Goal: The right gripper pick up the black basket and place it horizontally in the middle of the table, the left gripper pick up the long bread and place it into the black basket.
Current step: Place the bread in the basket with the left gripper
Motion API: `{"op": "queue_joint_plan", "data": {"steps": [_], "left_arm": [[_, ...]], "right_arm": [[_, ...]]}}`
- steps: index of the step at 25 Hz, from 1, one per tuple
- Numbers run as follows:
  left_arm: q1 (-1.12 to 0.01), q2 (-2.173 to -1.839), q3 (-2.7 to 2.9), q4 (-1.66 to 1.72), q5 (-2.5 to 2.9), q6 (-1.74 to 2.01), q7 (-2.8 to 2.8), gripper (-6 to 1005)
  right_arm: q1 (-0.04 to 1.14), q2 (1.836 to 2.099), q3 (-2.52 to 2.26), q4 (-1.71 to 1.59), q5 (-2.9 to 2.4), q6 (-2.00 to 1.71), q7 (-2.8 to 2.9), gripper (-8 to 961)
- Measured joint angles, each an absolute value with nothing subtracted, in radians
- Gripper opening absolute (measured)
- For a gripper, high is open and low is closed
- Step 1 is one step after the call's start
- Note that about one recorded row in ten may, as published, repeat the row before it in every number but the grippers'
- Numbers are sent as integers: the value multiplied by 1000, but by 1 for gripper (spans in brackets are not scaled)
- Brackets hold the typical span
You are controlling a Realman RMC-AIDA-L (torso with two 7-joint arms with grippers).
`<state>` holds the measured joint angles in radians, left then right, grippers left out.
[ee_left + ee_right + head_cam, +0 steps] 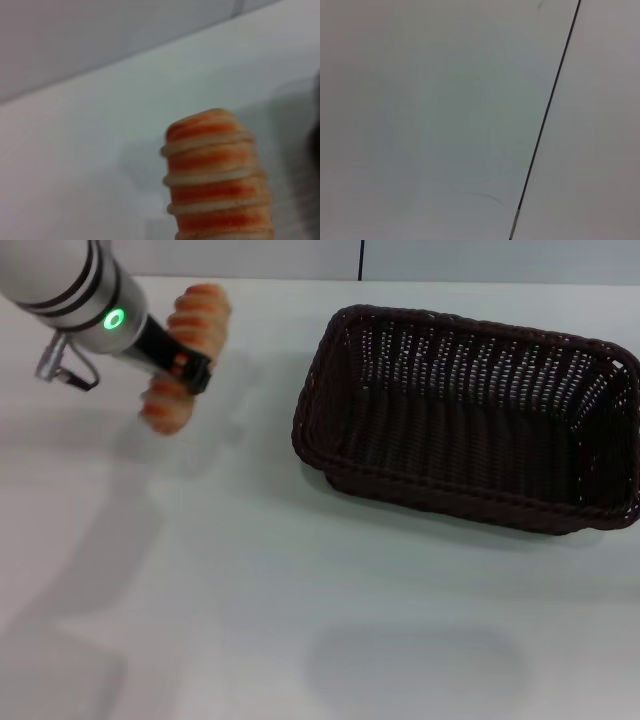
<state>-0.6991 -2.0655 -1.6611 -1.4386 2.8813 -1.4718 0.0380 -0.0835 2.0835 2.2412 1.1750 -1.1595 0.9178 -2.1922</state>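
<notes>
Far left of the head view: the left gripper (188, 368), black, on a silver-white arm with black bands and a lit green ring, reaches in from the upper left corner, angled down toward the right. Its fingers are pinched on the long bread (186, 352) at about mid-length; the loaf runs roughly lengthwise away from the robot, one end nearer than the gripper, the other beyond it. The loaf is raised off the white desk (250, 570). Left wrist view: rounded end of the long bread (215, 175) with orange and cream crosswise ridges, white desk behind it. To the right, well apart from the loaf: the black basket (470, 420), long side across the view, set on the desk, upright, interior holding nothing visible; its right end reaches the picture edge. Right gripper: not seen in any view; the right wrist view shows only a pale surface crossed by a thin dark line (547, 112).
</notes>
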Motion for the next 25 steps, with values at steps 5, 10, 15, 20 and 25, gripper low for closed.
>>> {"op": "queue_joint_plan", "data": {"steps": [5,10,15,20,25], "left_arm": [[-702,-2069,-1548,-1609,2833,-1519,-12,356],[-716,-2069,-1454,-1724,2757,-1525,-48,318],[-756,-2071,-1355,-1711,2698,-1431,-62,284],[-830,-2072,-1311,-1580,2665,-1348,-57,270],[-918,-2072,-1285,-1433,2652,-1278,-43,266]], "right_arm": [[-75,2083,2237,1175,-1160,919,-2195,763],[-59,2082,2237,1172,-1162,930,-2197,763],[-39,2080,2241,1158,-1165,949,-2202,763],[-23,2080,2241,1145,-1165,961,-2223,763],[-23,2080,2243,1143,-1166,969,-2223,763]]}}
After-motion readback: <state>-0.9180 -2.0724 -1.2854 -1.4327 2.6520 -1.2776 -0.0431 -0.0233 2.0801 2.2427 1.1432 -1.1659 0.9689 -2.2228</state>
